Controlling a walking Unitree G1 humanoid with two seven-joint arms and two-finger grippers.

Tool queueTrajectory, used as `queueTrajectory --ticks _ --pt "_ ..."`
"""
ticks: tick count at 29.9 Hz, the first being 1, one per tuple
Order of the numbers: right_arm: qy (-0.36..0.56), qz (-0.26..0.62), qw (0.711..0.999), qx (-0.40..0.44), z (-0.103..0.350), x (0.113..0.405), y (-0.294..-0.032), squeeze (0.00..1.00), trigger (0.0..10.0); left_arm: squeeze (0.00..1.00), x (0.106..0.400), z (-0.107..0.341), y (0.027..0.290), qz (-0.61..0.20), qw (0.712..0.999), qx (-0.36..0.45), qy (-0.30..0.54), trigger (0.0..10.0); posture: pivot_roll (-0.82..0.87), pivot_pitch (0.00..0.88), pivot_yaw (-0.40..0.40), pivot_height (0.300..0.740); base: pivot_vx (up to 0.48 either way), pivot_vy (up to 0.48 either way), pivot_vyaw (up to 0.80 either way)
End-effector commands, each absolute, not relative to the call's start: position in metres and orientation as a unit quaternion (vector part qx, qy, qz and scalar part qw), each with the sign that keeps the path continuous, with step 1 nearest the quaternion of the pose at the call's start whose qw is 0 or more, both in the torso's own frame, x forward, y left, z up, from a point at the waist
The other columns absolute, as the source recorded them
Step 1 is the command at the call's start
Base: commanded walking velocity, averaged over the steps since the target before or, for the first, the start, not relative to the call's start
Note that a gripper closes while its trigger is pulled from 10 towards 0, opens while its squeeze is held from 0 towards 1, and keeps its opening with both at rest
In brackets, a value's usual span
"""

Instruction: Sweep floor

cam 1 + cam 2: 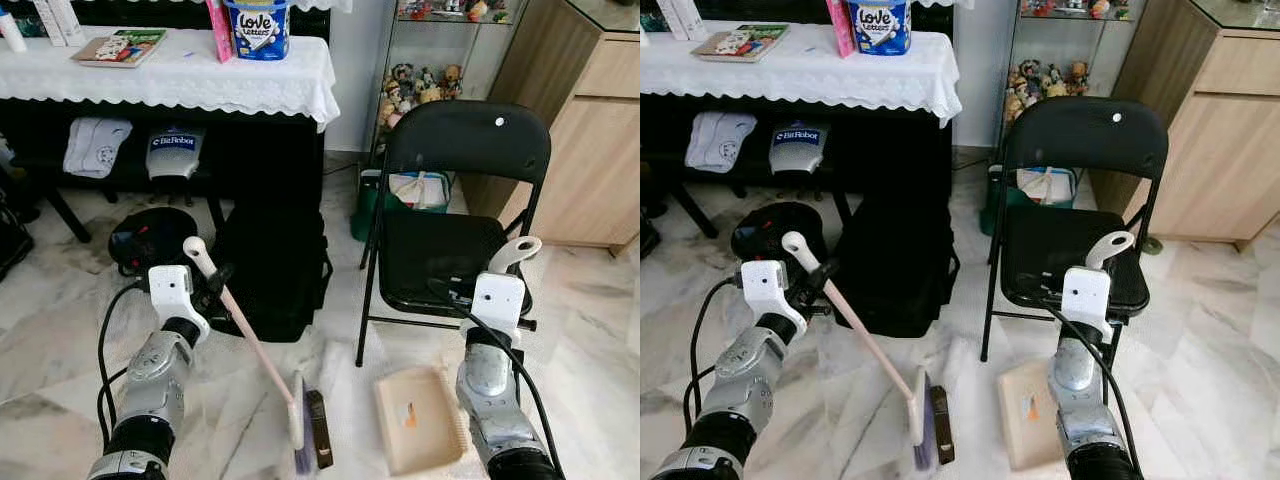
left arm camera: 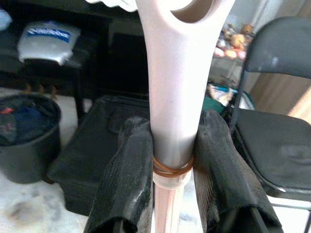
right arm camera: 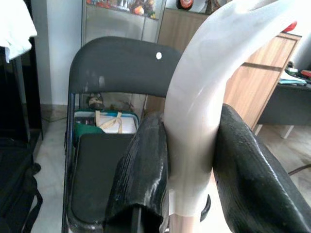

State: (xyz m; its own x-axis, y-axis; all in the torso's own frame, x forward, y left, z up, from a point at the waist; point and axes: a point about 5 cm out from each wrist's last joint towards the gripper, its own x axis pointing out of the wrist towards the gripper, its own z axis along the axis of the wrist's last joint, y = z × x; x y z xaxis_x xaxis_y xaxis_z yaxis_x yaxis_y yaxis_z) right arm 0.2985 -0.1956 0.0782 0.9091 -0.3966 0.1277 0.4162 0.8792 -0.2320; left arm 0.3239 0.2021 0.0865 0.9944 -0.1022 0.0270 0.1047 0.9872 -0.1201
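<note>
Gripping the broom handle tight, the left gripper angles its bristles down to the floor in front of the chair. Right gripper is clamped on the dustpan handle, pan flat beside the broom, holding an orange scrap. Behind the chair, a green bin holds a tied bag.

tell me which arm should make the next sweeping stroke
Left, probably. The left pincer is shut on the broom handle, and the broom head rests on the marble floor beside the dustpan. The right pincer holds the dustpan handle, steadying the pan to receive the dirt.
</note>
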Motion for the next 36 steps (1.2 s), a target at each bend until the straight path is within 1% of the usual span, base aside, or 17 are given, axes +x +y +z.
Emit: queueTrajectory --ticks 1,5,11,17,20,25,29,36 --pt "-0.050 -0.213 0.967 -0.129 0.081 0.301 -0.197 0.00 10.0 0.00 0.325 0.097 0.207 -0.045 0.998 -0.041 -0.036 10.0 -0.06 0.072 -0.013 0.740 0.000 0.000 0.00" --pt "-0.029 -0.225 0.965 -0.129 0.074 0.302 -0.201 0.00 10.0 0.00 0.324 0.097 0.207 -0.046 0.998 -0.039 -0.035 10.0 -0.06 0.071 -0.013 0.740 0.000 0.000 0.00" --pt "-0.013 -0.221 0.966 -0.132 0.068 0.305 -0.203 0.00 10.0 0.01 0.321 0.096 0.207 -0.041 0.998 -0.036 -0.035 10.0 -0.06 0.064 -0.017 0.740 0.000 0.000 0.00" --pt "0.007 -0.233 0.967 -0.106 0.063 0.307 -0.207 0.00 10.0 0.01 0.321 0.096 0.204 -0.042 0.998 -0.035 -0.036 10.0 -0.06 0.058 -0.017 0.740 0.000 0.000 0.00" --pt "0.019 -0.243 0.966 -0.087 0.059 0.307 -0.211 0.00 10.0 0.01 0.321 0.096 0.203 -0.041 0.998 -0.034 -0.040 10.0 -0.06 0.054 -0.016 0.740 0.000 0.000 0.00" --pt "0.058 -0.278 0.959 -0.019 0.049 0.303 -0.217 0.00 10.0 0.01 0.321 0.096 0.202 -0.043 0.998 -0.033 -0.039 10.0 -0.06 0.057 -0.018 0.740 0.000 0.000 0.00" --pt "0.053 -0.273 0.960 -0.015 0.049 0.304 -0.213 0.00 10.0 0.01 0.320 0.095 0.201 -0.047 0.998 -0.033 -0.037 10.0 -0.06 0.061 -0.017 0.740 0.000 0.000 0.00" --pt "0.059 -0.261 0.963 0.017 0.048 0.306 -0.202 0.00 10.0 0.00 0.320 0.095 0.200 -0.055 0.997 -0.035 -0.035 10.0 -0.06 0.066 -0.017 0.740 0.000 0.000 0.00"
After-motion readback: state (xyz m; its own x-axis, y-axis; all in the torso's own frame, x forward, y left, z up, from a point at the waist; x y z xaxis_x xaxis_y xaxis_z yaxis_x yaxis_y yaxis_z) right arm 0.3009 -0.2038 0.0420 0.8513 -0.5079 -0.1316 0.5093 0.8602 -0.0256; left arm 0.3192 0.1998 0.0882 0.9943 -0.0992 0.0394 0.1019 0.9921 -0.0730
